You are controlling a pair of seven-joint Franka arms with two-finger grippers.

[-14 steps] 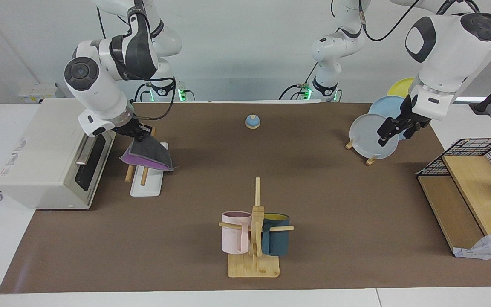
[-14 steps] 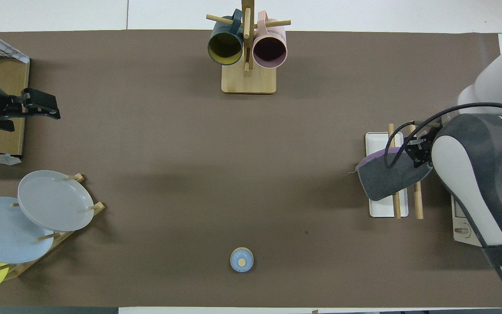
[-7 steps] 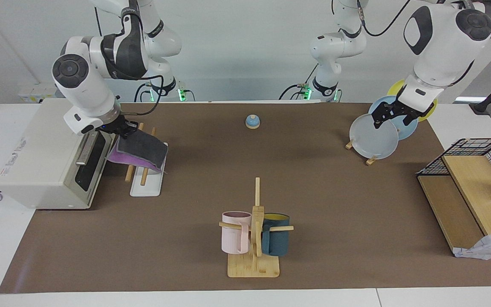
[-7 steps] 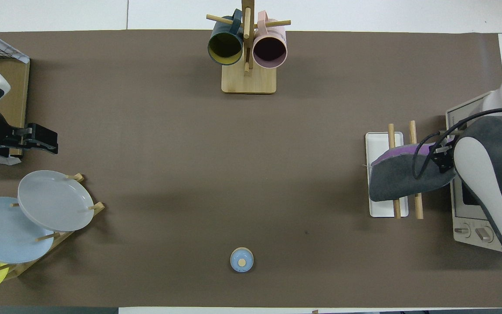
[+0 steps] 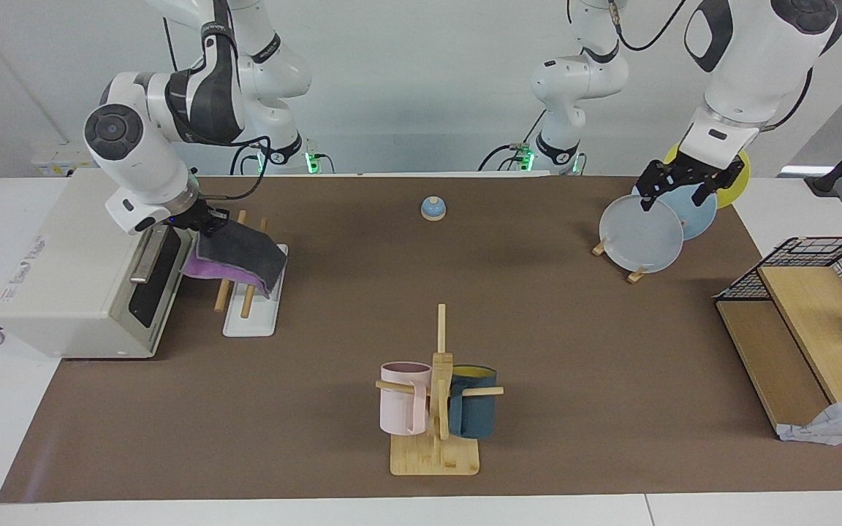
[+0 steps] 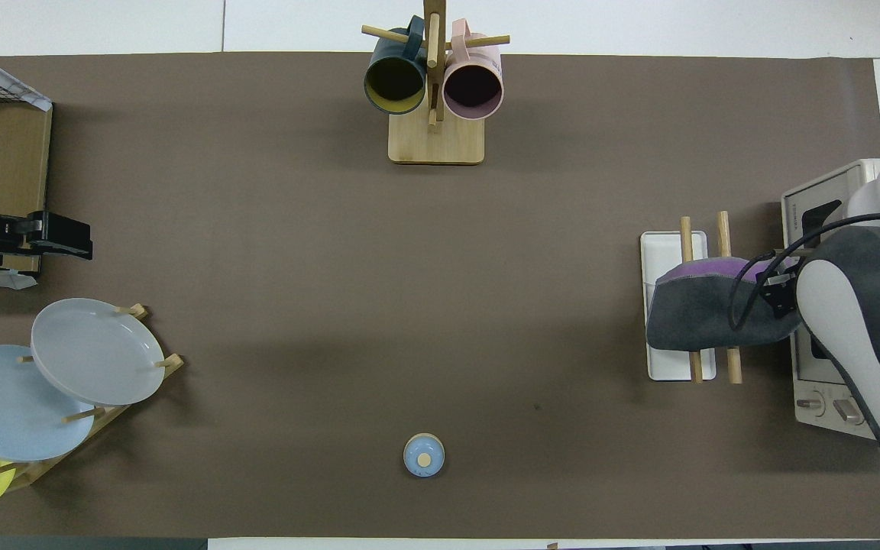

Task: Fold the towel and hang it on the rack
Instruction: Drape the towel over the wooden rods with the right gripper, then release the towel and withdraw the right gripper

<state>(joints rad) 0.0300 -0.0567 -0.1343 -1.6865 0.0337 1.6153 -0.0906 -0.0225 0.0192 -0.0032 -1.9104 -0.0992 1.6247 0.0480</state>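
The folded towel shows its dark grey face on top and a purple one beneath. It lies across both dowels of the rack, its free edge drooping over the white base. My right gripper is shut on the towel's edge on the side toward the oven, above the rack. My left gripper hangs open and holds nothing, up over the plate stand at the left arm's end of the table.
A white toaster oven stands right beside the rack. A mug tree with two mugs is at the table's edge farthest from the robots. A small blue bell, the plate stand, a wire-and-wood shelf and a pale cloth are also here.
My right gripper carried the towel toward the oven and lowered it, so it now lies flatter across the dowels. My left gripper rose and drew back over the plates.
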